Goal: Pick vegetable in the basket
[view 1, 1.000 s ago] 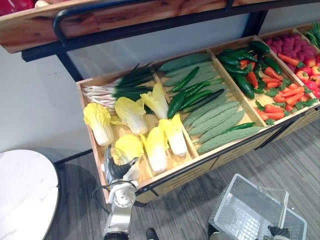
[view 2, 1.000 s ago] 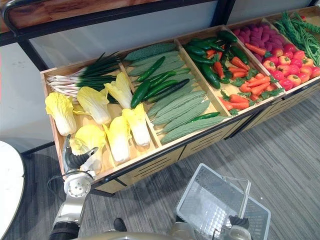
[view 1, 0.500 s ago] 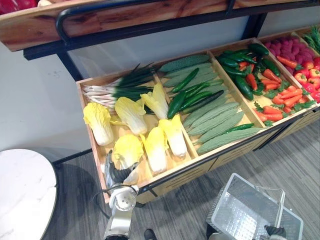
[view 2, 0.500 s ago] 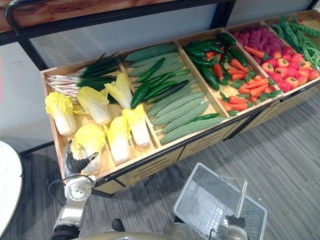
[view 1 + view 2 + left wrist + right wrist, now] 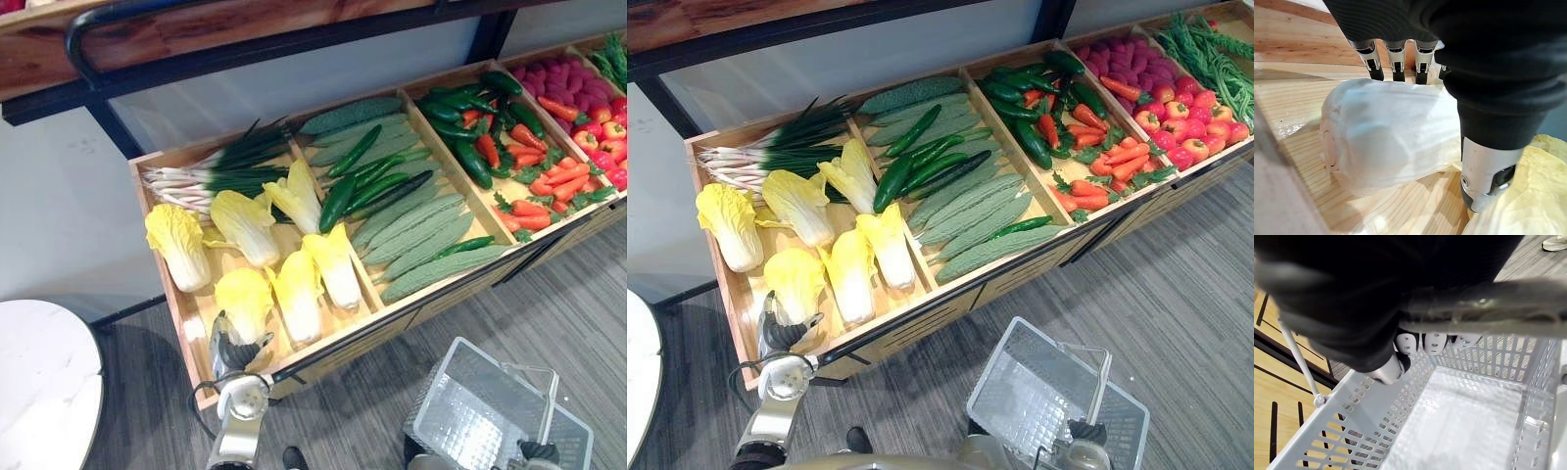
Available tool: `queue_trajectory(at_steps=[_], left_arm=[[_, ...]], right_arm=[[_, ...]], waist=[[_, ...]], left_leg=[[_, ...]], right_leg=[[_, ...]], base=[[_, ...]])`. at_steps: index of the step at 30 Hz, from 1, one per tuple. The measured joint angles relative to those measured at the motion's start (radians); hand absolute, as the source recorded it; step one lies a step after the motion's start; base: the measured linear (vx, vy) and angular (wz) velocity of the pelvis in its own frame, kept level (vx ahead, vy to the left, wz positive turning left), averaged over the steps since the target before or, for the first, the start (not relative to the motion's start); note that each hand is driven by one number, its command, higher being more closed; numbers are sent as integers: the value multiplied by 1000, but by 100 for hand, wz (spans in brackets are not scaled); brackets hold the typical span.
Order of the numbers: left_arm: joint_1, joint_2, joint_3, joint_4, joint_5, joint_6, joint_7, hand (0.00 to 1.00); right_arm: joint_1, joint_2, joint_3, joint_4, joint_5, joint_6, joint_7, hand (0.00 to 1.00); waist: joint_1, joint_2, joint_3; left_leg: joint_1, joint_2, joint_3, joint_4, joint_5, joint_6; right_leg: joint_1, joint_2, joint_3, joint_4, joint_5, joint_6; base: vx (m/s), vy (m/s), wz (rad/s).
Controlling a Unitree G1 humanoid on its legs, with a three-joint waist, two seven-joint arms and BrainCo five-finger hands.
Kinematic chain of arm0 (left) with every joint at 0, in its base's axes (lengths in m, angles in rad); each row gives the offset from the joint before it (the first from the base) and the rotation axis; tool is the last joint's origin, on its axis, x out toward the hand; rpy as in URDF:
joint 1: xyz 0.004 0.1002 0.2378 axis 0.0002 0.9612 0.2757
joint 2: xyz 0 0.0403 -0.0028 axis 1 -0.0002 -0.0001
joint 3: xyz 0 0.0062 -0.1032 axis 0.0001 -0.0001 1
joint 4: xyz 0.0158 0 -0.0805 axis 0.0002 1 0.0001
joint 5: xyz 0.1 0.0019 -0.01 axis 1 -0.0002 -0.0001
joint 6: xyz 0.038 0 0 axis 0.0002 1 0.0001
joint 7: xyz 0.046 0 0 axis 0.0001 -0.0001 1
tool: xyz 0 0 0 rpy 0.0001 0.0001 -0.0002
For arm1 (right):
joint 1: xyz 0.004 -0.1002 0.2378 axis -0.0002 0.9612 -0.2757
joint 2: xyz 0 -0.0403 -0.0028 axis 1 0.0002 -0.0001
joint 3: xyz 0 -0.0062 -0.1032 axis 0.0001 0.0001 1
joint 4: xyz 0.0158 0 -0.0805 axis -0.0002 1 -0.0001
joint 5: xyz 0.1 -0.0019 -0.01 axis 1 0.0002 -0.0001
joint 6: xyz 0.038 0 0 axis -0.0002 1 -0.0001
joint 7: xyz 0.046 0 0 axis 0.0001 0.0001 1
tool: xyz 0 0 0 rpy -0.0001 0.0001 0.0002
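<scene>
In the front left corner of the crate (image 5: 328, 341), the left hand (image 5: 233, 351) is open around the white stem end of a cabbage (image 5: 1386, 137). Its fingers (image 5: 1396, 61) reach over the far side of the stem with the dark tips on it, and the thumb (image 5: 1484, 178) stands at the near side, so the stem sits between them. The cabbage lies on the wooden bottom, with its yellow leaves pointing away from the hand.

Just right of this hand two more cabbages (image 5: 299, 289) lie side by side, and beyond it are three others, then scallions (image 5: 211, 171) at the back wall. Further right, behind a wooden divider, are cucumbers (image 5: 367, 176) and bitter gourds (image 5: 426, 240); the next compartment has carrots (image 5: 549, 181) and dark green cucumbers.

Well apart, low at the right, the right hand (image 5: 1432, 341) has its fingers curled around the handle of a grey basket (image 5: 1038, 392), which hangs above the grey floor with nothing inside. A white round table (image 5: 39, 382) stands left of the left hand
</scene>
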Motion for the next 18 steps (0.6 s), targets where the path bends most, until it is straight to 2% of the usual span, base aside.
queue_trajectory(at_steps=[4,7,8,11,18], left_arm=[[-23,1,3,53,1,0,6,0],[-57,12,10,168,23,4,28,0],[-65,15,9,183,41,3,39,100],[-88,36,11,275,98,-1,79,100],[-124,49,69,370,119,0,84,100]], right_arm=[[-2,0,6,-15,0,0,-1,100],[-10,0,9,-18,0,0,-8,100],[-11,0,10,-18,0,0,-9,100],[-16,-6,27,-18,-1,-2,-23,100],[-34,-18,49,-15,-10,-7,-26,100]], waist=[[-1,9,3],[-1,19,8],[0,22,8],[0,34,7],[0,50,16]], left_leg=[[-7,-1,3,0,0,0],[-7,-1,5,0,0,0],[-7,0,7,0,0,-1],[-7,0,14,0,-1,-1],[19,1,34,0,-17,-14]], right_leg=[[-14,0,7,5,1,1],[-17,0,12,6,1,1],[-20,1,14,7,1,1],[-28,1,24,14,1,2],[-31,7,64,9,11,5]], base=[[-10,-16,-5],[-7,-15,-2],[-13,-22,-9],[-15,-19,-8],[-33,-18,-17]])
